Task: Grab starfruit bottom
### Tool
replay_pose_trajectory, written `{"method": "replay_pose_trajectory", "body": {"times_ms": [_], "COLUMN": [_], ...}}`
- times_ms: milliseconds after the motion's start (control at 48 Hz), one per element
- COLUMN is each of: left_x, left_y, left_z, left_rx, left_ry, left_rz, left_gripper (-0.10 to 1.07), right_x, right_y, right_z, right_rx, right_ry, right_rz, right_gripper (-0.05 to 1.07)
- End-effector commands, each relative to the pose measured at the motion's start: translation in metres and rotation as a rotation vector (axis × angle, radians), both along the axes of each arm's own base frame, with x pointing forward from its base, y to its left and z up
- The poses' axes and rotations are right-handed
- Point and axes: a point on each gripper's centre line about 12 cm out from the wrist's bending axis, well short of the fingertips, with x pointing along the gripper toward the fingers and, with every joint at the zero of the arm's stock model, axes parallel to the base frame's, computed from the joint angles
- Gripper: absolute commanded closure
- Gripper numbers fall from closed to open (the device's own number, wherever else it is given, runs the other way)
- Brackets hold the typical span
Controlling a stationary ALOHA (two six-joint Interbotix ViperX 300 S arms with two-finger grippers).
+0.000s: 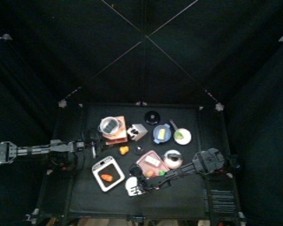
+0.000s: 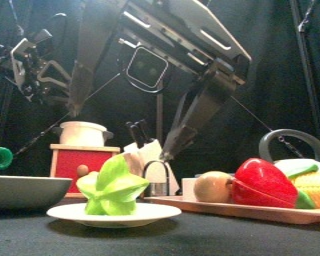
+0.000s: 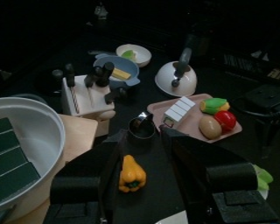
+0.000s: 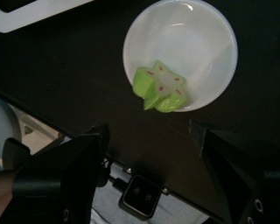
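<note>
Bench: small black bench [image 1: 79, 177] is seen inside a pen of black curtains [image 1: 38, 79]; it is crowded w/ kitchen props.
Room: dark all round; a shelf-like area past the curtains is glimpsed in the left wrist view, detail too dim to tell.
Starfruit: the starfruit [image 2: 112, 186], pale yellow-green w/ ridged lobes, is seen lying on a small white plate [image 2: 149, 214] at the bench's front edge, near the middle. In the right wrist view it [image 4: 160, 86] is found toward the plate's [image 4: 195, 35] rim, not at centre.
Tray: a pink tray [image 2: 243, 209] is set just right of the plate in the front view; a red pepper [image 2: 263, 183], a tan round item [image 2: 214, 186] and a piece of corn [image 2: 310, 180] are carried on it.
Other props: a red box w/ a white pot on top [image 2: 77, 150] is placed behind left; a white square tray is at far left; a silver kettle [image 3: 178, 77] and a blue bowl [image 3: 116, 68] are seen farther back; an orange pepper [image 3: 130, 173] lies nr the left jaws.
Right arm: it is reached in from the right toward the front of the bench, wrist pointed down; right gripper [image 4: 152, 156] is held above the plate, jaws spread wide, nothing gripped, starfruit not touched.
Left arm: it is parked at the left side, left gripper [image 3: 140, 171] is held above the bench, jaws apart, empty.
</note>
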Motion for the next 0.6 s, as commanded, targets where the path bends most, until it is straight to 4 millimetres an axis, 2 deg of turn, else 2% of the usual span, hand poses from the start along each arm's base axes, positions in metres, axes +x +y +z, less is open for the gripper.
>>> {"method": "replay_pose_trajectory", "body": {"times_ms": [0,167,312,396,583], "left_x": [0.002,0.002,0.002,0.002,0.002], "left_y": [0.0,0.0,0.0,0.0,0.0], "left_z": [0.005,0.004,0.004,0.004,0.005], "left_rx": [0.004,0.002,0.003,0.0,-0.004], "left_ry": [-0.015,-0.014,-0.013,-0.013,-0.017], "left_rz": [-0.002,-0.001,-0.002,-0.002,0.002], "left_gripper": [0.2,0.2,0.2,0.2,0.2], "right_x": [0.006,0.003,-0.004,-0.005,0.003], "right_y": [0.0,-0.004,-0.004,0.003,0.019], "right_z": [0.012,0.006,0.015,0.017,0.007], "right_rx": [0.002,-0.044,-0.124,-0.119,-0.092], "right_ry": [-0.034,-0.019,-0.007,-0.022,-0.059], "right_rz": [-0.01,-0.057,-0.116,-0.133,-0.154], "right_gripper": [0.01,0.01,0.01,0.01,0.01]}}
